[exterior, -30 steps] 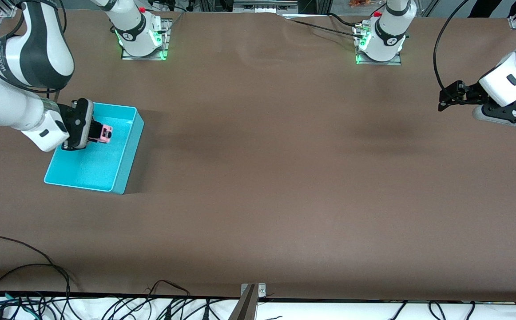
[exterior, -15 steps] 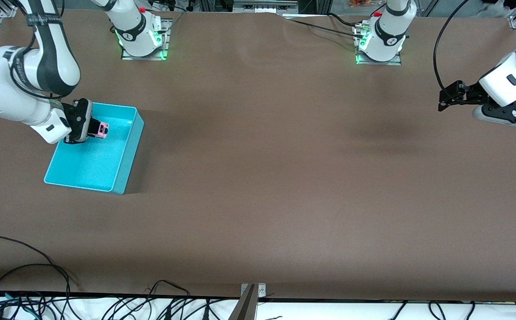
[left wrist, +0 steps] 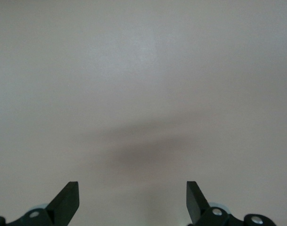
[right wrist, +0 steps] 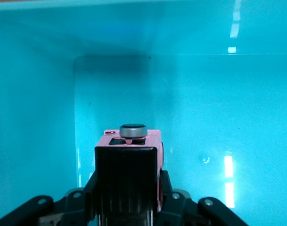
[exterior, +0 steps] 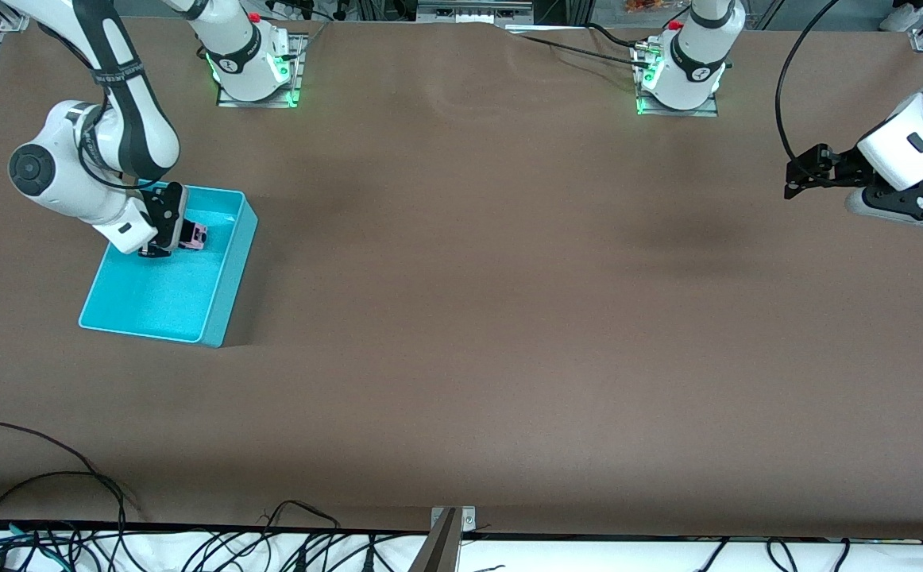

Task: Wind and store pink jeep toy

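The right end effector (exterior: 178,236) grips the pink jeep toy (exterior: 194,236) inside the turquoise bin (exterior: 215,302). The left end effector (exterior: 797,175) waits, fingers spread, over bare bench (exterior: 509,318). No legible writing.

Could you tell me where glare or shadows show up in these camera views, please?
Right wrist view: bright white glare streaks on the turquoise bin floor and wall, beside the pink jeep toy in the right end effector. Left wrist view: a soft dark shadow on the bare table. Front view: faint arm shadows, even lighting.
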